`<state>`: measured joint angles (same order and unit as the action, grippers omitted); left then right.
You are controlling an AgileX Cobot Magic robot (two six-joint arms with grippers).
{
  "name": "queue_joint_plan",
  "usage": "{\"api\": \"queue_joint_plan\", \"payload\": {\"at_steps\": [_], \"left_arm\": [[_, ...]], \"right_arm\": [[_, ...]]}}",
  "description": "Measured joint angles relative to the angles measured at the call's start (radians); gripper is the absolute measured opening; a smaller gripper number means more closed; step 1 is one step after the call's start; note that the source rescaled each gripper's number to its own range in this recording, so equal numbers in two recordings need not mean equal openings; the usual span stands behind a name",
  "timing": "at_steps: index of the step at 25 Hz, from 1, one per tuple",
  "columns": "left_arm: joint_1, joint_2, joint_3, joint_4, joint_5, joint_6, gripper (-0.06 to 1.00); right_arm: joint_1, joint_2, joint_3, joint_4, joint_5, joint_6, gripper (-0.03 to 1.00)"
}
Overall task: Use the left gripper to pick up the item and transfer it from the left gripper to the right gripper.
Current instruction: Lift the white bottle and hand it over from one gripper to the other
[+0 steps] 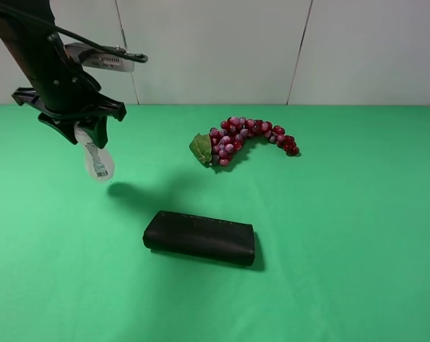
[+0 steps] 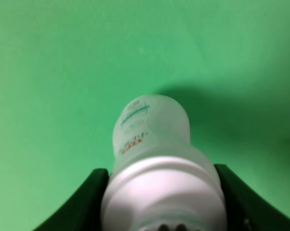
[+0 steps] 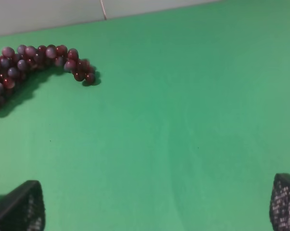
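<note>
Left claw: we see the left gripper [image 1: 90, 135] up in the air, at about 10 o'clock in the high view. Its two black fingers [image 2: 82, 204] squeeze the item from both sides, so it has a tight hold on it.
Item: we see the item [image 1: 98, 162], a small white bottle, hanging down from the left claw. It does not touch the table. Its cap end is up by the fingers and its round bottom points down. It has a little printed label on its side.
Right claw: we see the right gripper [image 3: 154, 207] only from its own camera. Its two tips sit far apart, so it is wide open. Nothing is between them.
Grape bunch: the red grape bunch [image 1: 247, 135] lies on the table at about 1 o'clock from the black case. A green leaf [image 1: 200, 148] sits at its left end.
Black case: the black case [image 1: 200, 237] lies flat near the middle of the table. The item is at about 10 o'clock from it, well apart.
Table: the green table [image 1: 343, 249] is under all of it. A dark shadow [image 1: 140, 192] lies on it between the item and the case.
</note>
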<state>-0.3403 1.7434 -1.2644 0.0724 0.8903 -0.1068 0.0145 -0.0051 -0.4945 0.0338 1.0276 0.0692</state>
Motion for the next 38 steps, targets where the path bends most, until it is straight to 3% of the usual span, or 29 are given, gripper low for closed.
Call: {"api": "queue_joint_plan", "payload": {"at_steps": [12,17,27,38], "left_arm": [[0.000,-0.197,-0.002,-0.009,0.074,0.000,0.01],[0.000,-0.260,-0.002,-0.072,0.085,0.001,0.01],[0.000,-0.266,-0.002,-0.437,0.056,0.118,0.01],[0.000,-0.266,-0.002,-0.755,0.000,0.275,0.01]], "right_arm": [[0.000,0.000,0.000,0.000,0.000,0.000,1.00],[0.000,0.000,0.000,-0.021,0.000,-0.013,1.00],[0.000,0.000,0.000,-0.034,0.000,-0.020,1.00],[0.000,0.000,0.000,-0.034,0.000,-0.022,1.00]]}}
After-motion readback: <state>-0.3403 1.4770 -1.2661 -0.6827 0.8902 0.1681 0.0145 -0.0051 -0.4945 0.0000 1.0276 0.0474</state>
